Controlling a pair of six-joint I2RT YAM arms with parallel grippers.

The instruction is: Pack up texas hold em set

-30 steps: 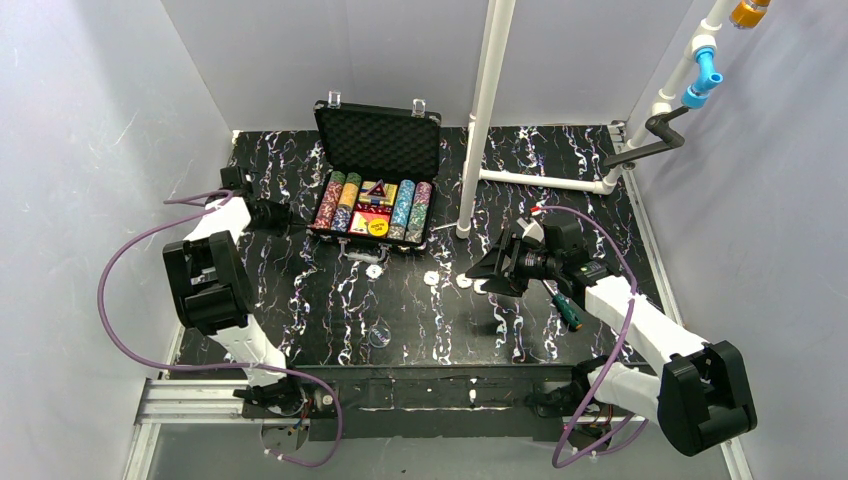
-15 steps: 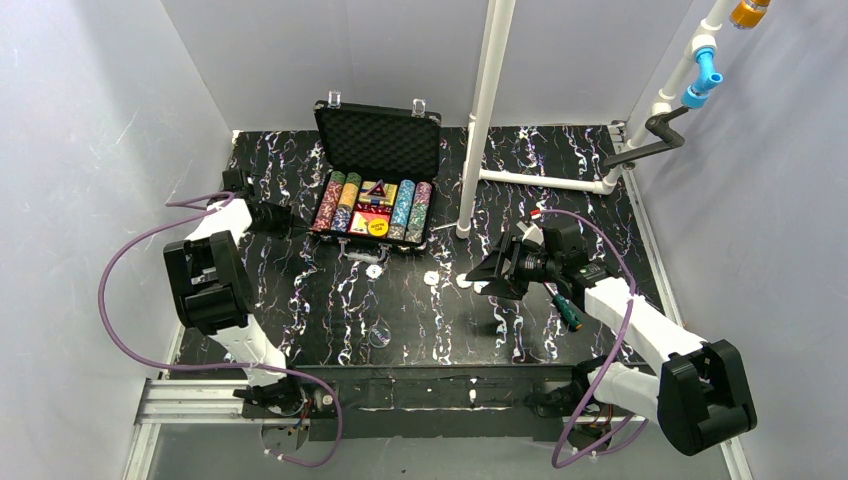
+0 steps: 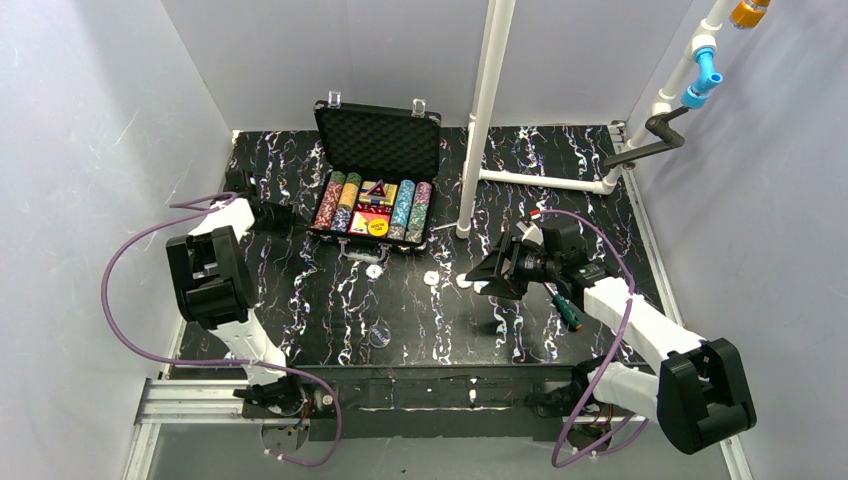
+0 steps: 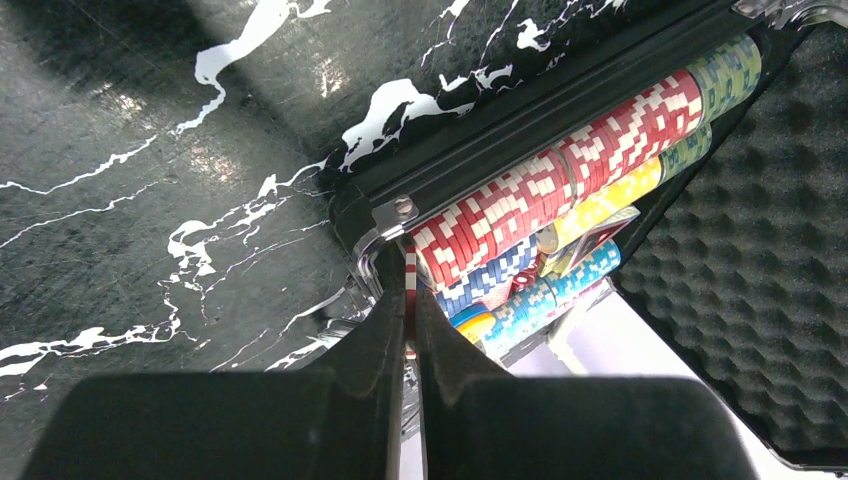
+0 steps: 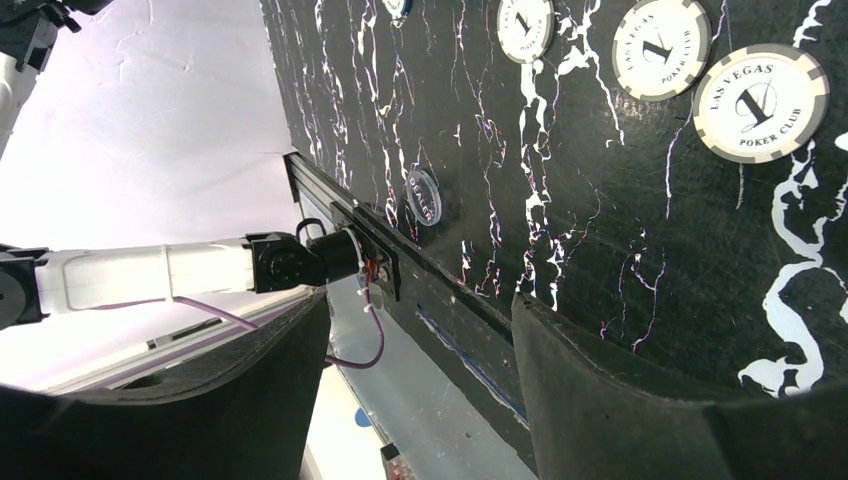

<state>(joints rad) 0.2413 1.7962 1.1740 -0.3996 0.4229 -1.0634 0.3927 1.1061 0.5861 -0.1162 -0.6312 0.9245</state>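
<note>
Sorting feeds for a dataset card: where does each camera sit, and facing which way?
Top: fixed above and behind, looking down on the table; left gripper and right gripper show.
Left wrist: on the left arm, facing the open case's corner; its gripper shut on a red-and-white chip.
Right wrist: on the right arm, facing leftward across the table; its fingers stand open.
Shared: top and left wrist, the case; top and right wrist, white chips.

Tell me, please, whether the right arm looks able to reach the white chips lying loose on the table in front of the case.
Probably yes. The right tool hangs open close to the nearest white chip, with only bare table between them. The green-handled screwdriver lies behind it, out of the way.
</note>
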